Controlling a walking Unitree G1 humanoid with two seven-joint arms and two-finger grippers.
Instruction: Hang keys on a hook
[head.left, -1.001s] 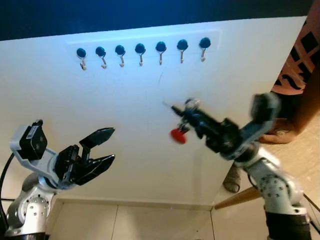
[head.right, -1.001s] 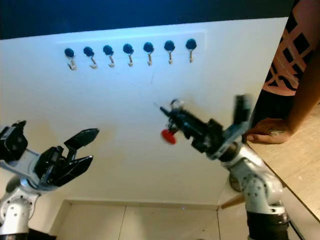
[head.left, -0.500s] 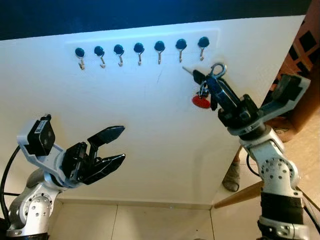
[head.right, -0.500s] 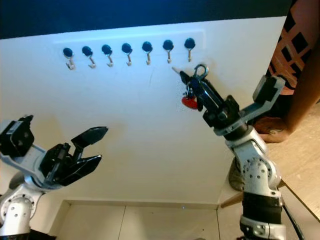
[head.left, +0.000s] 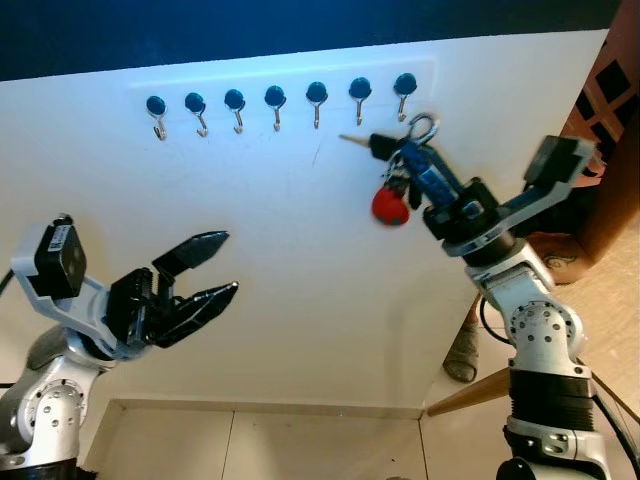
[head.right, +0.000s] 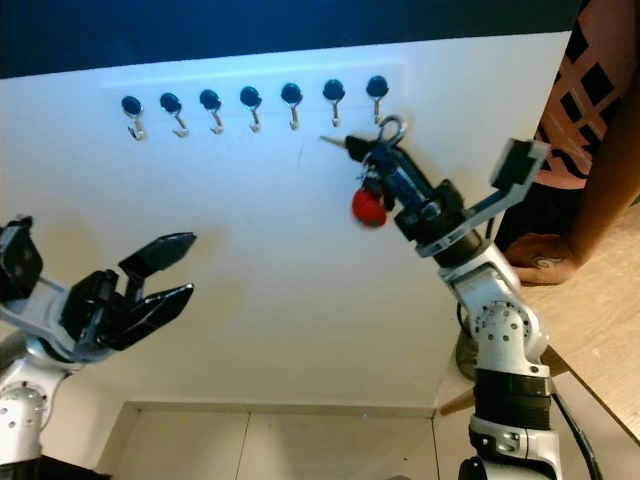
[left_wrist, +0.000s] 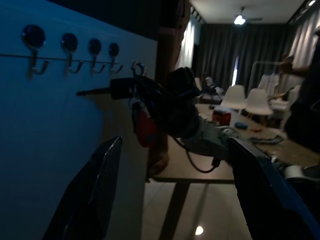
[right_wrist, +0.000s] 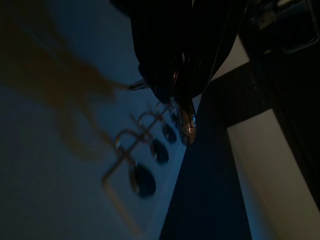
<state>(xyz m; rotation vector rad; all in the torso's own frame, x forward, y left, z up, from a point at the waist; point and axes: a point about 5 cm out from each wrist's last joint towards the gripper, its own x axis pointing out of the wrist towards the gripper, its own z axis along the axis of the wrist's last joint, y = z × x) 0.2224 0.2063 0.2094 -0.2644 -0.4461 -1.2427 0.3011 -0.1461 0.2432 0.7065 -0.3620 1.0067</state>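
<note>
A row of several dark-capped metal hooks (head.left: 276, 100) runs along the top of a white wall panel (head.left: 300, 270). My right gripper (head.left: 408, 155) is shut on a bunch of keys (head.left: 385, 150) with a red fob (head.left: 389, 206) hanging beneath and a metal ring (head.left: 421, 126) at its top. The ring sits just below and slightly right of the rightmost hook (head.left: 404, 88); one key sticks out to the left. From the left wrist view the keys (left_wrist: 131, 90) hang near that end of the row. My left gripper (head.left: 205, 268) is held open low on the left, nothing between its fingers.
A person in a patterned orange top (head.right: 590, 90) stands at the right, one hand (head.right: 535, 258) resting on a wooden table (head.right: 590, 320). Pale tiled floor (head.left: 260, 445) lies below the panel. A dark wall band (head.left: 300, 25) runs above the hooks.
My right gripper has carried the keys up from the middle of the panel to just under the rightmost hook, and the red fob swings. The left gripper has shifted slightly left.
</note>
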